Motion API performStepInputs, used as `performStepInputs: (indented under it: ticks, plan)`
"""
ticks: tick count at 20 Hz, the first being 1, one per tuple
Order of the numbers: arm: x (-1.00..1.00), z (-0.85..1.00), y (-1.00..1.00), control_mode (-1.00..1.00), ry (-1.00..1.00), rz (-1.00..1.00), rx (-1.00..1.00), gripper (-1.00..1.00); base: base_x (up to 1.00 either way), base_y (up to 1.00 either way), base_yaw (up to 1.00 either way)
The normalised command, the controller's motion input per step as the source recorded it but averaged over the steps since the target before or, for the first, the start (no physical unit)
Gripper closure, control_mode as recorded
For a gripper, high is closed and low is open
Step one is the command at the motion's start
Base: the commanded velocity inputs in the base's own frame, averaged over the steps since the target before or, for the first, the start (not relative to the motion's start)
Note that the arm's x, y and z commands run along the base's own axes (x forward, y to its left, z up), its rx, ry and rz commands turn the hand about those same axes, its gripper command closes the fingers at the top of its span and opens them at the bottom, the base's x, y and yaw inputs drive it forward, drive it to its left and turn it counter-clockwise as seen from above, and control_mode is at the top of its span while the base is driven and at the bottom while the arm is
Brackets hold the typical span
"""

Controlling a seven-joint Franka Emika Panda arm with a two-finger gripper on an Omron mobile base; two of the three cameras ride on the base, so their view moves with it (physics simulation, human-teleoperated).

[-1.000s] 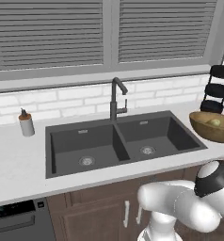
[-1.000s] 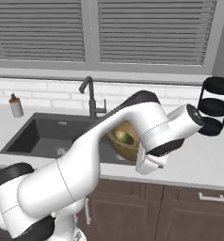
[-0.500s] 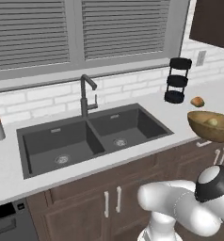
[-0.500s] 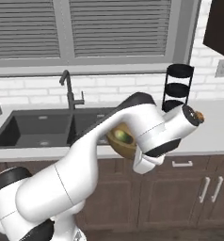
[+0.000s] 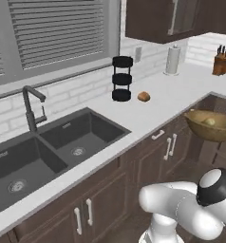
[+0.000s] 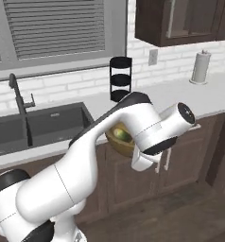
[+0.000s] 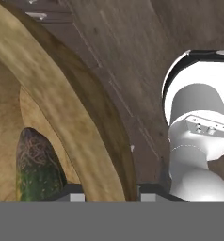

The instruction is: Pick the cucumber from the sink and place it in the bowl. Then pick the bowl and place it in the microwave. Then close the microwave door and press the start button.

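**Carrying a loaded bowl in mid-air**

Watching the sink (image 5: 48,152) fall away far left, we fear a tilt could spill the cucumber (image 7: 37,164) or a swing clip the cabinet fronts. We have the bowl (image 5: 211,126) aloft off the counter's right end, its rim pinched between the gripper (image 7: 109,195) fingers.

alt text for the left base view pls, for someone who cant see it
A tan wooden bowl with the yellowish cucumber inside hangs in the air at the right, off the counter and over the floor. To the left lie the dark two-basin sink and its faucet.
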Motion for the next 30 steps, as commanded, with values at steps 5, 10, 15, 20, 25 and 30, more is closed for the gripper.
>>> performStepInputs:
  ticks: [5,10,15,20,25,30]
  plan:
    - [0.00,0.00,0.00,1.00,0.00,0.00,0.00,1.00,-0.23,-0.16,-0.63]
    - [0.00,0.00,0.00,1.00,0.00,0.00,0.00,1.00,-0.10,-0.32,-0.62]
    - [0.00,0.00,0.00,1.00,0.00,0.00,0.00,1.00,0.00,-0.39,-0.63]
    - [0.00,0.00,0.00,1.00,0.00,0.00,0.00,1.00,0.00,-0.46,-0.63]
    - [0.00,0.00,0.00,1.00,0.00,0.00,0.00,1.00,0.00,-0.51,-0.62]
    - [0.00,0.00,0.00,1.00,0.00,0.00,0.00,1.00,0.00,-0.45,-0.62]
